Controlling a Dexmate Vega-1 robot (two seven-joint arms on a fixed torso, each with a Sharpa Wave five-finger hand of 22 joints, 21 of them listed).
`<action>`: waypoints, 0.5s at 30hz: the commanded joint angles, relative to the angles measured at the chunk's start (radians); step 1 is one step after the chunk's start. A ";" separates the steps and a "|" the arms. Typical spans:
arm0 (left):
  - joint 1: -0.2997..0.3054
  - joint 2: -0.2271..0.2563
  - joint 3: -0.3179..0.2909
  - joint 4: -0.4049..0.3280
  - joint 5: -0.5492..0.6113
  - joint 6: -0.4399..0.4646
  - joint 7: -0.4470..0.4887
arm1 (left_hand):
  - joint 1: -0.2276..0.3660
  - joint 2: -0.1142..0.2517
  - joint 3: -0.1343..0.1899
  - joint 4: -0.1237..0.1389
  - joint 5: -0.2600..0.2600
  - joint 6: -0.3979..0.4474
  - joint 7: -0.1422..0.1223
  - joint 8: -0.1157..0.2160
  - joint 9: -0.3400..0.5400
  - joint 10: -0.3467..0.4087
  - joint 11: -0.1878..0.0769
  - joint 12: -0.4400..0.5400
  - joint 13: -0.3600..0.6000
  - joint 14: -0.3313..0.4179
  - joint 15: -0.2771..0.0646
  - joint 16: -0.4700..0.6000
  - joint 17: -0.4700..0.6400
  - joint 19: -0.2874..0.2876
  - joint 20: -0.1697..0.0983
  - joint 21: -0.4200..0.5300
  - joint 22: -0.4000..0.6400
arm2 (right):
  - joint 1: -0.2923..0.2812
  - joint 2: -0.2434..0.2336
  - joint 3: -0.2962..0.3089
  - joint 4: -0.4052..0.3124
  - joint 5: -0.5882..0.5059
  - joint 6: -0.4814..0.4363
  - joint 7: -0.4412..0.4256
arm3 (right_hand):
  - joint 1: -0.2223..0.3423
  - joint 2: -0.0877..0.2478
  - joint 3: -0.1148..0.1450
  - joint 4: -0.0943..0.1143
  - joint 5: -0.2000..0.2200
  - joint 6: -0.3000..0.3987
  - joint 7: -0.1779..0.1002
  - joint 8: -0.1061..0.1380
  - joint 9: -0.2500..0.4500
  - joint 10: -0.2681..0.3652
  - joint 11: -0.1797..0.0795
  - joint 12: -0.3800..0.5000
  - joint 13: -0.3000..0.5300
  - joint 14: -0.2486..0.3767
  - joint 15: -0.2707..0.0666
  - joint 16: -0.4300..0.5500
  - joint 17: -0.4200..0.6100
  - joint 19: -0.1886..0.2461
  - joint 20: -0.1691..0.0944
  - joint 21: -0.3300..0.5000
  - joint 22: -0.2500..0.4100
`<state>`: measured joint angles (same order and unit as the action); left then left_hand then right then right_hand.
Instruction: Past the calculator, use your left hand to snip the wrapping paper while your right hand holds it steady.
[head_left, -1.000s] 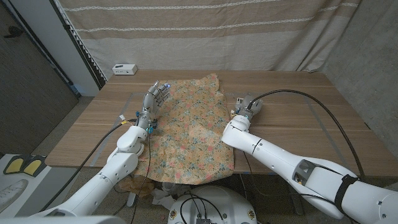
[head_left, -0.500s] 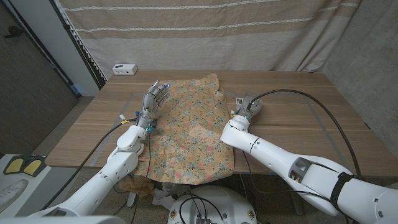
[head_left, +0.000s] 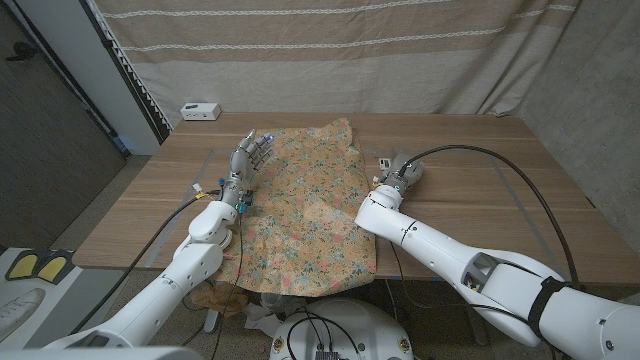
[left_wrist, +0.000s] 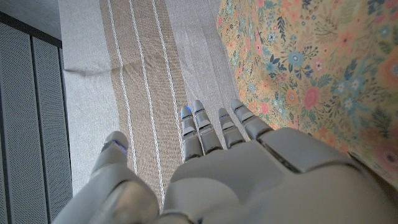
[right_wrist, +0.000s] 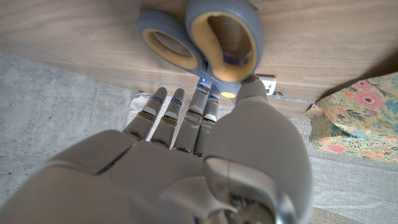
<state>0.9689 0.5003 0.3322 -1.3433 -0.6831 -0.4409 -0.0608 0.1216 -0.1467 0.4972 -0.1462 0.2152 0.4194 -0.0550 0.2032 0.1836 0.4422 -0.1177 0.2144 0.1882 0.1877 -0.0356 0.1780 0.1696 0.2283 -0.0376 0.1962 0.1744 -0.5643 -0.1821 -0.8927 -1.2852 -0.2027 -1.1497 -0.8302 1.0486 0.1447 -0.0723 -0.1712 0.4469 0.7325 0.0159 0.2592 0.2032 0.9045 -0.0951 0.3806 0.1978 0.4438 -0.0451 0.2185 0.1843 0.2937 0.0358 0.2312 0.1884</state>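
— Where are the scissors (right_wrist: 205, 43) placed?
— On the bench (head_left: 480, 170), between the right robot hand's thumb and fingers, which are closing on them. The left robot hand (head_left: 250, 157), empty, is held over the wrapping paper (head_left: 305, 215).

Two arms in glossy white rounded shells, joined segment to segment; the right arm (head_left: 470, 262) carries a black band near the elbow. A black cable loops from the right forearm out over the table; another black cable trails along the left arm (head_left: 190, 262). Left hand (head_left: 248, 158) and right hand (head_left: 398, 170): matt grey-silver moulded plates, segmented fingers, small blue lights on the fingers (right_wrist: 177, 119)
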 joint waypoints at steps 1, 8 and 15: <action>-0.001 -0.002 0.001 0.003 -0.001 -0.001 -0.001 | 0.002 0.007 -0.005 0.000 0.001 0.005 -0.001 -0.003 0.003 0.005 -0.005 -0.001 0.003 -0.004 -0.103 0.006 0.004 -0.004 -0.047 -0.001 0.003 | -0.013 0.004 0.019 0.006 0.006 0.030 -0.028 | 0.049 0.006 0.025 0.001 -0.013 0.038 -0.012 0.012 0.002 0.045 -0.016 0.016 0.004 0.040 -0.071 0.014 0.004 0.027 -0.010 0.009 0.005; 0.003 -0.004 0.001 0.000 0.000 -0.003 0.002 | 0.002 0.007 -0.005 0.001 0.001 0.006 0.000 -0.003 0.003 0.007 -0.007 -0.002 0.003 -0.004 -0.103 0.006 0.004 -0.004 -0.047 -0.001 0.003 | -0.031 -0.007 0.037 -0.020 0.009 0.059 -0.043 | 0.099 0.017 0.051 0.009 -0.035 0.099 -0.031 0.027 0.002 0.114 -0.041 0.035 0.006 0.092 -0.108 0.031 0.009 0.046 -0.026 0.014 0.006; 0.004 -0.005 0.001 -0.001 -0.001 -0.006 0.001 | 0.001 0.008 -0.006 0.001 0.001 0.007 0.000 -0.003 0.003 0.009 -0.004 -0.001 0.003 -0.004 -0.104 0.006 0.004 -0.004 -0.047 -0.001 0.003 | -0.058 -0.016 0.061 -0.045 0.007 0.112 -0.079 | 0.147 0.026 0.079 0.016 -0.066 0.175 -0.051 0.048 0.004 0.193 -0.064 0.054 0.007 0.145 -0.139 0.052 0.015 0.067 -0.050 0.021 0.007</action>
<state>0.9691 0.4976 0.3332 -1.3419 -0.6832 -0.4438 -0.0607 0.1216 -0.1467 0.4973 -0.1462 0.2152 0.4194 -0.0551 0.2032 0.1836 0.4421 -0.1177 0.2146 0.1882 0.1877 -0.0356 0.1780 0.1696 0.2283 -0.0376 0.1962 0.1744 -0.5918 -0.1865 -0.8617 -1.3000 -0.1967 -1.0939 -0.8695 1.1585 0.1556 -0.0044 -0.1559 0.3925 0.8640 -0.0147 0.2971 0.2018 0.9750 -0.0638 0.4233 0.2045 0.5689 -0.0528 0.2603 0.1935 0.3475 -0.0077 0.2442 0.1934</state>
